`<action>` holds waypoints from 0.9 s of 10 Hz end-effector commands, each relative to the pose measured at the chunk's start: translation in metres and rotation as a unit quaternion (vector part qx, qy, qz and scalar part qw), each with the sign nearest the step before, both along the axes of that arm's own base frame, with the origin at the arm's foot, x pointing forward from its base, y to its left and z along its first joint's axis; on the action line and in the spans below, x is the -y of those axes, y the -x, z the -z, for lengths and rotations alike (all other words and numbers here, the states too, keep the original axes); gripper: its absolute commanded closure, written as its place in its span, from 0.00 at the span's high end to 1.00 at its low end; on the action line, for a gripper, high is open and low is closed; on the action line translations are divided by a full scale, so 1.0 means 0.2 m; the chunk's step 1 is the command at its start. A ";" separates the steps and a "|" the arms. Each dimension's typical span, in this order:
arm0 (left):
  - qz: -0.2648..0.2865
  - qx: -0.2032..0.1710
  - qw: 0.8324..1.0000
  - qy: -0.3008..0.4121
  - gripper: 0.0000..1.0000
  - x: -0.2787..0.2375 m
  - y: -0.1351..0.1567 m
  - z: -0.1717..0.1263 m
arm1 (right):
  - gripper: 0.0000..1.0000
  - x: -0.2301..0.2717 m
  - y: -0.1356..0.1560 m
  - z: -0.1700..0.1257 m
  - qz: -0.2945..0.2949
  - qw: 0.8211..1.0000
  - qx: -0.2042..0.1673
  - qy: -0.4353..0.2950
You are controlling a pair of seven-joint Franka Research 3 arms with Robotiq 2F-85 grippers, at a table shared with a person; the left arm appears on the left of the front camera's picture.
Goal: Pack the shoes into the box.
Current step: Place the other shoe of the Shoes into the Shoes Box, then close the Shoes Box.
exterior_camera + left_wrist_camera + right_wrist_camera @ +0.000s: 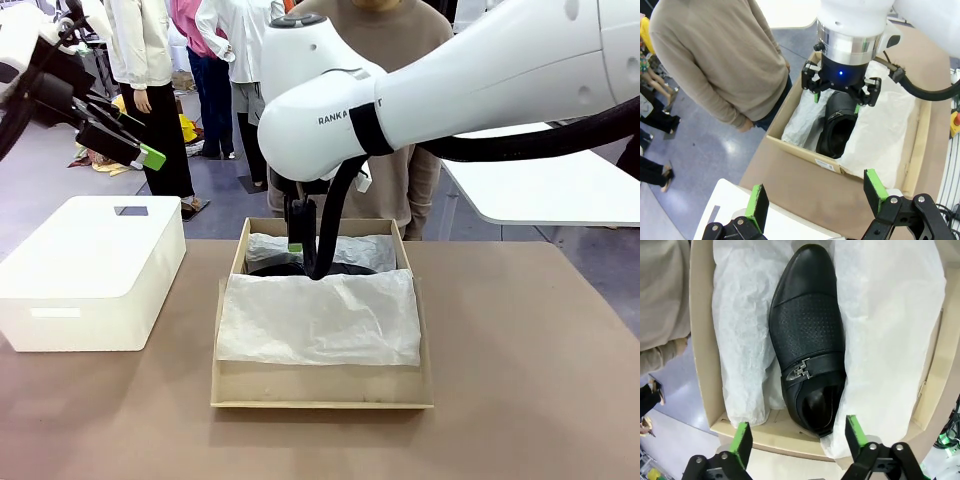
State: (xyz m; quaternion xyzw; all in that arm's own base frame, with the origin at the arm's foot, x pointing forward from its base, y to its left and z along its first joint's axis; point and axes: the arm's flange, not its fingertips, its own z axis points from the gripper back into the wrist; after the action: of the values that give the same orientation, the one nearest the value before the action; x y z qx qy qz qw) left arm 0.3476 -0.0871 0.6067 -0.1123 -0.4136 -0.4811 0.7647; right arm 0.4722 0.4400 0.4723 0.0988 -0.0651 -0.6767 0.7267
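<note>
Across the brown table [520,400], a tan box [320,392] sat open with white tissue paper [320,320] lining it. The right gripper [797,429] hung over its far end with its fingers spread wide and nothing in their grasp. One black shoe [807,340] lay in the tissue just beyond those fingertips, its heel nearest them and its toe pointing away. The left gripper [815,187] was raised well off to the side, with its fingers [757,200] also wide apart and empty, above a white bin [95,270]. A person [720,55] stood behind the box.
</note>
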 end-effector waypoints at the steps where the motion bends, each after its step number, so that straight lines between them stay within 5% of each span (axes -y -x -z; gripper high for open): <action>1: 0.009 0.001 1.000 0.004 1.00 -0.01 0.00 0.00 | 1.00 0.01 0.01 -0.03 0.003 1.000 -0.023 -0.003; 9: 0.009 0.001 1.000 0.004 1.00 -0.01 0.00 0.00 | 1.00 0.00 0.02 -0.04 0.007 1.000 -0.020 -0.005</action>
State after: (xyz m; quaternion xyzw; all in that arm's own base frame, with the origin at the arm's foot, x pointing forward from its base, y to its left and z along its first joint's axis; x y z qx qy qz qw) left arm 0.3476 -0.0871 0.6067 -0.1123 -0.4136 -0.4811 0.7647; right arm 0.4683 0.4394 0.4776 0.0860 -0.0460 -0.6851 0.7219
